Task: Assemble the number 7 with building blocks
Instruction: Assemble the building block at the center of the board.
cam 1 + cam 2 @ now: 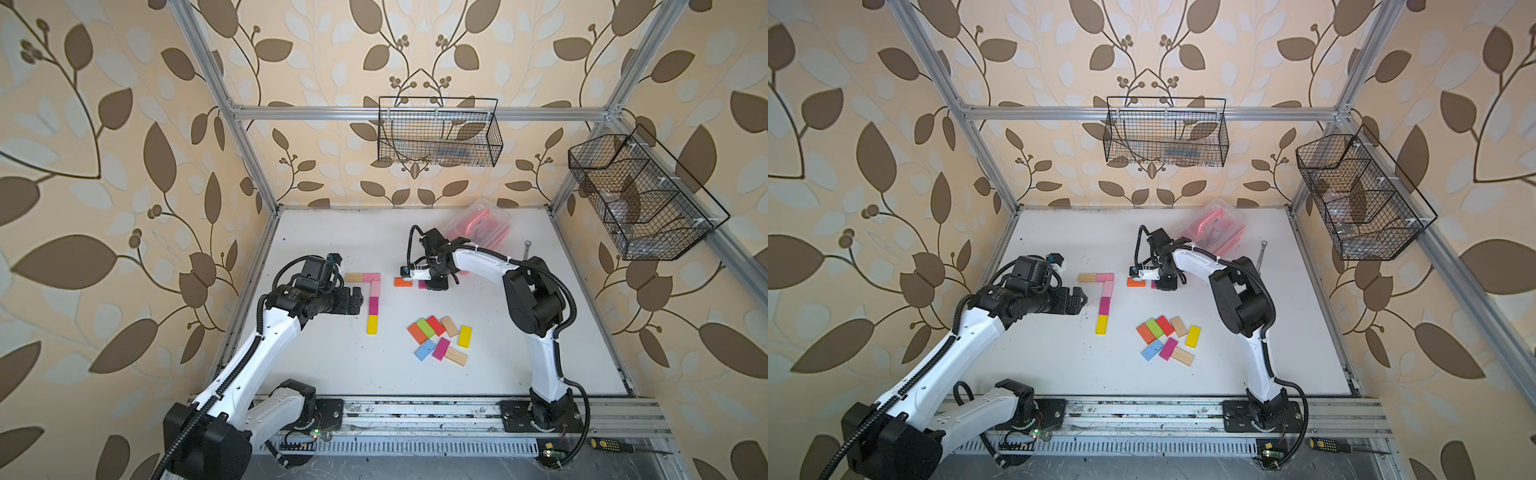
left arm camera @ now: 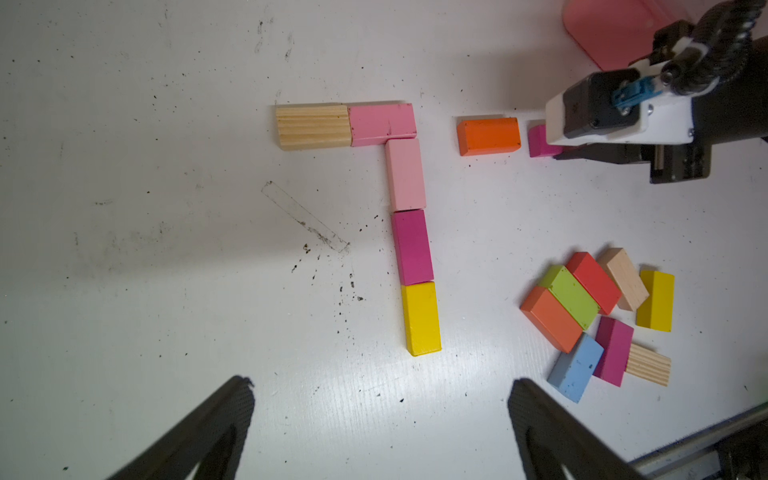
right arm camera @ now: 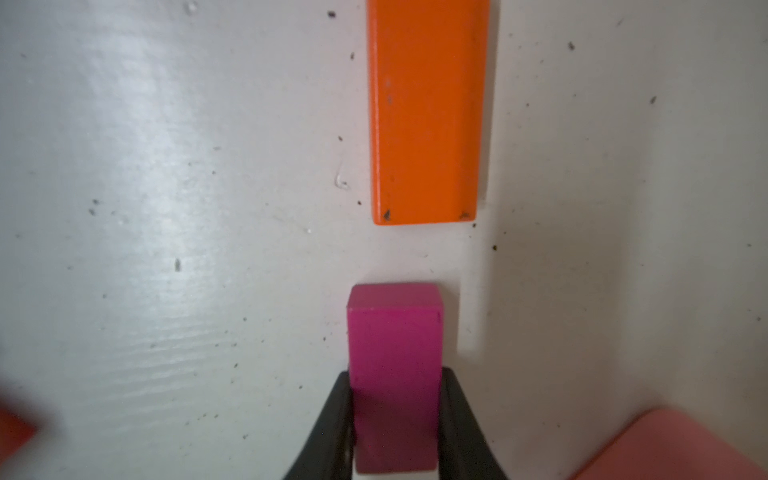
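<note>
- Toward the far middle of the white desk (image 1: 332, 374), my right pincer (image 3: 397, 380) is clamped narrow on a small flat magenta wooden block (image 3: 395, 328), gripping it across its width near the rear end.
- Straight ahead of that block's free end lies a flat orange wooden block (image 3: 428, 112). A short bare gap parts the two ends: near, not touching.
- Both long axes run the same way, end to end, as a 7's top bar should. The magenta block sits slightly to one side of the orange one's line. I judge the coming move to be a short push along the axis with a small sideways correction, then a release.
- Whether the held block rests on the desk or hangs just above it, I cannot tell.
- My right arm is plainly the nearer one. My left pincer (image 2: 380, 384) hangs wide and empty beside the stem of the finished number 7 (image 2: 405, 174), which has plain wood and pink in the bar and pale pink, magenta and yellow below.
- That 7 lies beyond the orange block, apart from it; too hard a push could shove the orange block towards it.
- Eight loose blocks (image 2: 571, 297) cluster nearer my bases, well apart from the bar.
- A pink clear-lidded plastic box (image 1: 478, 222) lies behind my right wrist.
- Nothing stands in the gap.
</note>
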Action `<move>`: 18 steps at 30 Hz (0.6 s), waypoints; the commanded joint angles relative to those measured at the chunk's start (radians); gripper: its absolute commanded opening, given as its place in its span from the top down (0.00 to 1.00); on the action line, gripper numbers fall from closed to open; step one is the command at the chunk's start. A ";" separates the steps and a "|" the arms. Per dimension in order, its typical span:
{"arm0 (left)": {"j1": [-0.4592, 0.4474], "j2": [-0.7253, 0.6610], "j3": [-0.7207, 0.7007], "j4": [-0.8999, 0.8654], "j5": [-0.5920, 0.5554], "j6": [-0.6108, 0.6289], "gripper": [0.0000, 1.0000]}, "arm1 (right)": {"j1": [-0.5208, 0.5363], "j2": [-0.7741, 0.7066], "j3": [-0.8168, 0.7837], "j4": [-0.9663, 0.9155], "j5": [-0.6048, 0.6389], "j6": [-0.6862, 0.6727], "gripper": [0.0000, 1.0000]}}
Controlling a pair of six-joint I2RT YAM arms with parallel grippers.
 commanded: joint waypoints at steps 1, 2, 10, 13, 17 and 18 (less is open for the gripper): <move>-0.001 0.005 0.021 0.007 0.027 0.018 0.01 | 0.012 0.057 0.036 -0.030 -0.019 -0.022 0.82; -0.001 0.006 0.021 0.006 0.027 0.019 0.01 | 0.014 0.062 0.040 -0.028 -0.020 -0.020 0.82; -0.001 0.008 0.022 0.004 0.024 0.019 0.01 | 0.025 0.089 0.060 -0.029 -0.048 -0.022 0.82; -0.001 0.008 0.022 0.004 0.025 0.019 0.01 | 0.027 0.092 0.059 -0.029 -0.060 -0.022 0.82; -0.001 0.008 0.023 0.003 0.022 0.019 0.01 | 0.031 0.095 0.060 -0.028 -0.070 -0.019 0.82; -0.001 0.008 0.023 0.004 0.022 0.019 0.01 | 0.031 0.096 0.061 -0.027 -0.068 -0.019 0.82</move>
